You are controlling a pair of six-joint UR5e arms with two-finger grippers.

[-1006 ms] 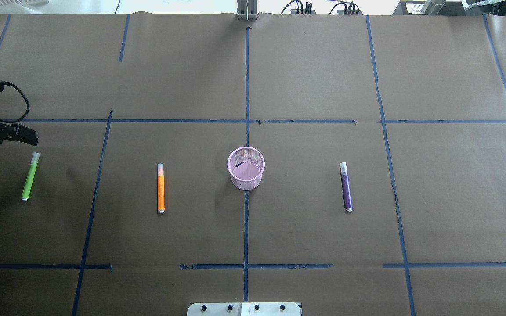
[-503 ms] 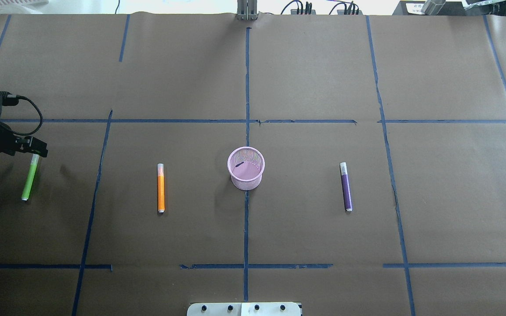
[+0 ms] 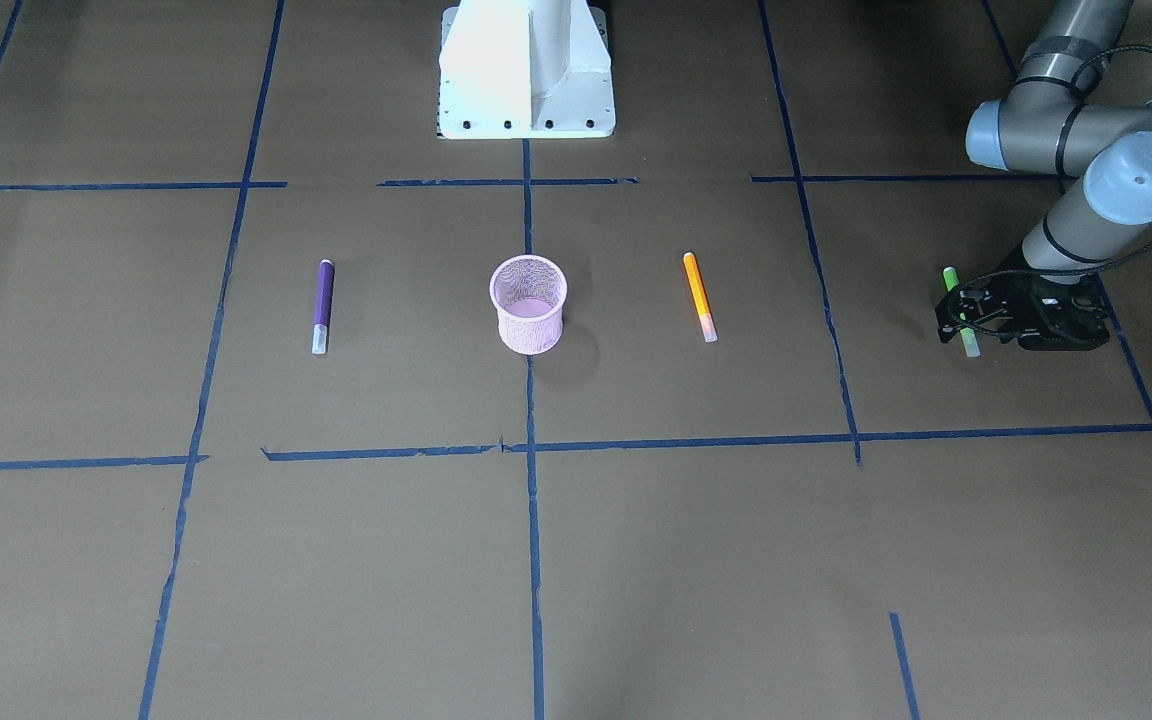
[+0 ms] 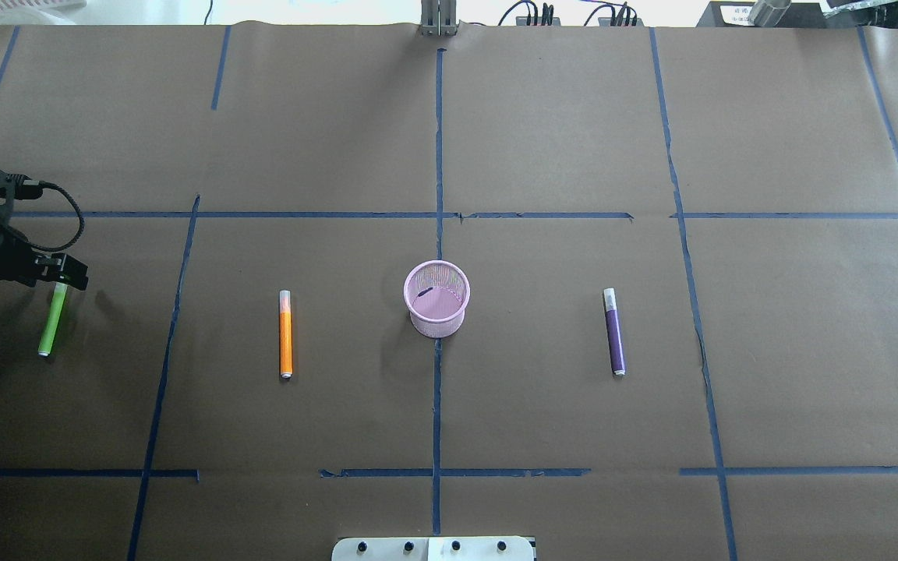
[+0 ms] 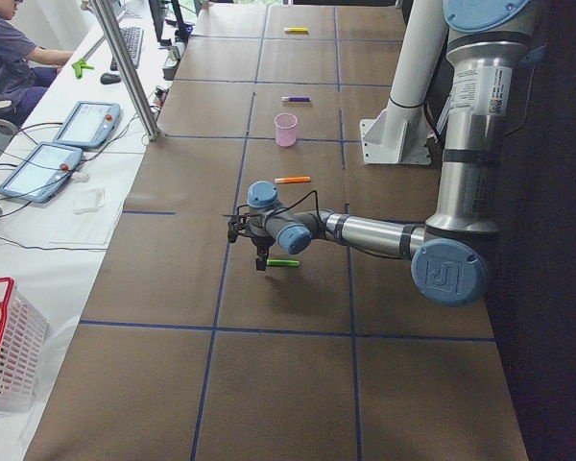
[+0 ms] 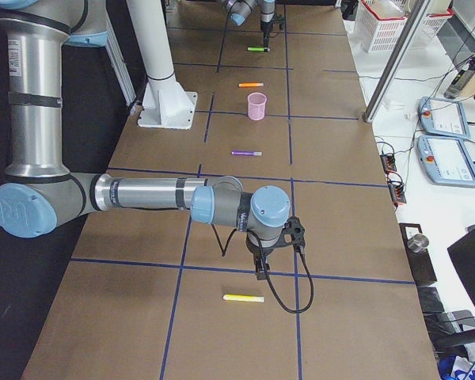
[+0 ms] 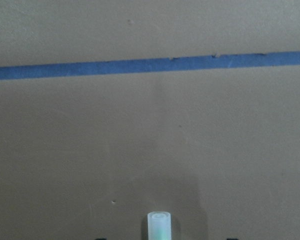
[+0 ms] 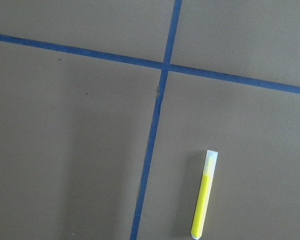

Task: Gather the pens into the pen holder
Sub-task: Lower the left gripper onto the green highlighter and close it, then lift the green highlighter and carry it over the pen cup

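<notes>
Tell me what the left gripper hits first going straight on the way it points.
Likely the green pen: the left gripper points down over its pale cap end, jaws open to either side. The height above it is unclear.

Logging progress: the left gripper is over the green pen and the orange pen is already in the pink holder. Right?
No. The left gripper is over the green pen, but the orange pen lies on the table, apart from the pink holder; the overhead view shows it.
</notes>
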